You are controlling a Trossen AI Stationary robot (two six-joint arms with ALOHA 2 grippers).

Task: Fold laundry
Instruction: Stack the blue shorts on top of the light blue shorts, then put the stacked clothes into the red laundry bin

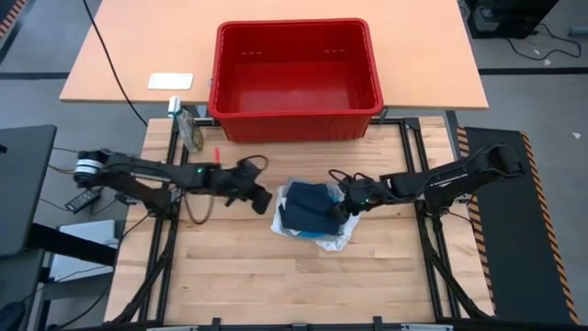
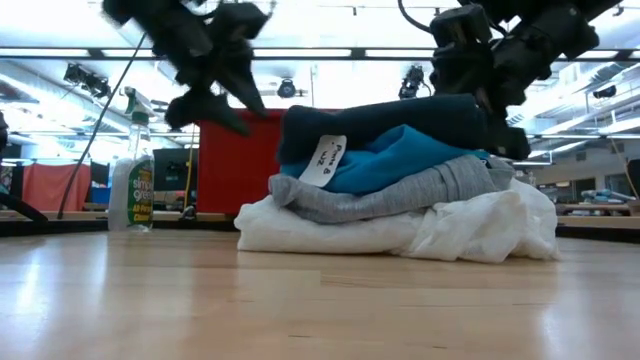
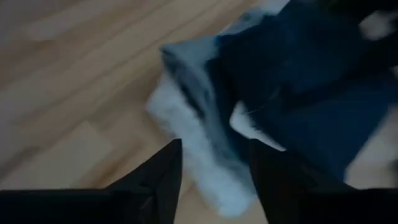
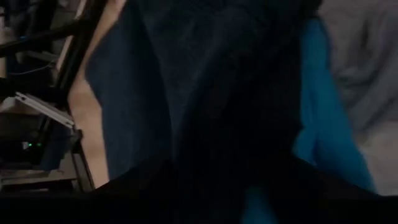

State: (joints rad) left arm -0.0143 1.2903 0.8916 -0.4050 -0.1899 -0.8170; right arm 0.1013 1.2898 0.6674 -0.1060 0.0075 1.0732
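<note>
Four folded garments, neatly stacked

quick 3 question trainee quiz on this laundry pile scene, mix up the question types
1. True or false: the red basket holds the folded garments.
2. Which garment lies at the bottom of the pile? A) white lacy garment B) dark navy garment C) bright blue garment
3. Fill in: the spray bottle stands on the side of the ____ hand.

Key
1. False; the pile sits on the wooden table.
2. A
3. left
</note>
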